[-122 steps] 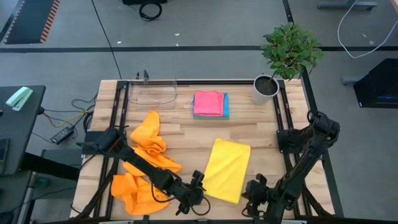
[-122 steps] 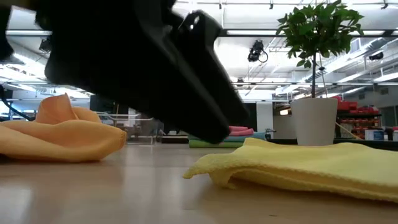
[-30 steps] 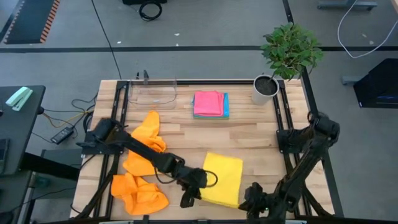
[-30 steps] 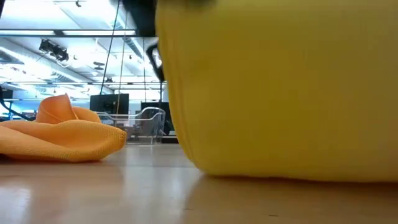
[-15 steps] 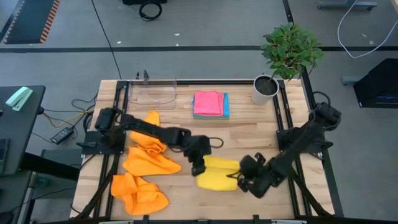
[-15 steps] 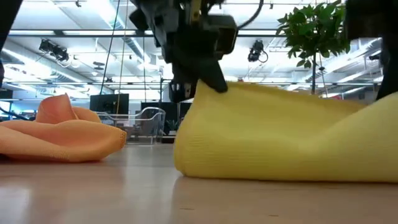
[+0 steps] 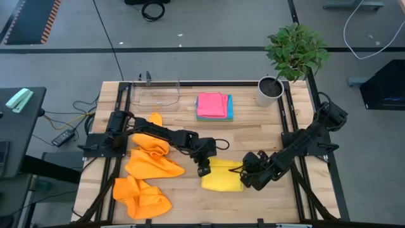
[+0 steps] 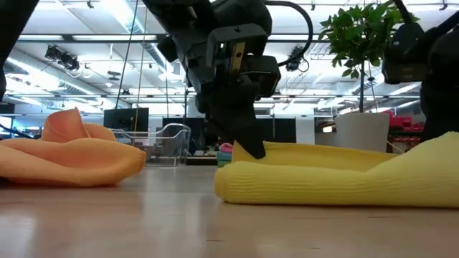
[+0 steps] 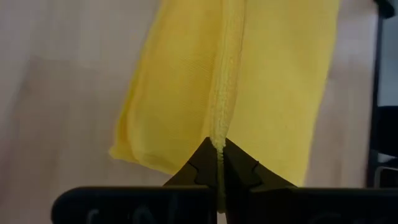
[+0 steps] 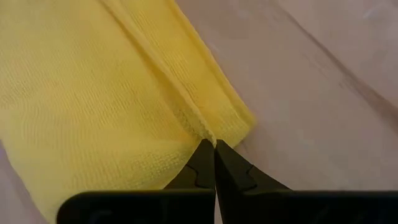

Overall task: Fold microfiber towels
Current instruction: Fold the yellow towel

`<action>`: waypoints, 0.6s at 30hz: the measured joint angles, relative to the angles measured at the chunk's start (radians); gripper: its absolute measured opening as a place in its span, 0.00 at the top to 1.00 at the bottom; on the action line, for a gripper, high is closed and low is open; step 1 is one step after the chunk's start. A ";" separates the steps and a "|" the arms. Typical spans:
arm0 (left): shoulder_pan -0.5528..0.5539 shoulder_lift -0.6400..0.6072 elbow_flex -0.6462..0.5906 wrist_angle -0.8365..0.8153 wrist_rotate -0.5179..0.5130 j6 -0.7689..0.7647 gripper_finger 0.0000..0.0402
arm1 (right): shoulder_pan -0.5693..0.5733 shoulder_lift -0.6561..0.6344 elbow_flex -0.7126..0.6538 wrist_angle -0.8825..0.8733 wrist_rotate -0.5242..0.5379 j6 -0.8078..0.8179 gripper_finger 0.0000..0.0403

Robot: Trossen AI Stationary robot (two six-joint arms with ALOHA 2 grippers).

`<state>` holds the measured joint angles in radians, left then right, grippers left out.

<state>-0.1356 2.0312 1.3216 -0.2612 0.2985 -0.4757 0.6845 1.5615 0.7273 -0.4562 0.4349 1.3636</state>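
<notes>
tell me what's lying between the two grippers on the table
The folded yellow towel spans the stretch between the left gripper and the right gripper, each pinching one edge of it; the high view shows it.

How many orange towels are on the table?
2, maybe more tucked in the folds. One orange towel lies crumpled on the table's left side beside the left arm; another orange towel sits bunched at the near left corner, touching the first.
</notes>
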 joint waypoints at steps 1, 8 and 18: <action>0.001 0.000 0.000 0.001 -0.011 0.008 0.98 | 0.000 0.000 0.000 -0.003 0.011 -0.001 1.00; 0.027 0.000 0.000 0.001 -0.024 0.017 0.95 | -0.022 0.014 -0.012 -0.012 0.039 0.001 1.00; 0.067 0.039 0.002 0.003 -0.051 0.036 0.94 | -0.023 0.015 -0.079 0.072 0.050 0.023 1.00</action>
<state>-0.0685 2.0699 1.3231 -0.2583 0.2478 -0.4397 0.6613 1.5764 0.6483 -0.3839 0.4847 1.3870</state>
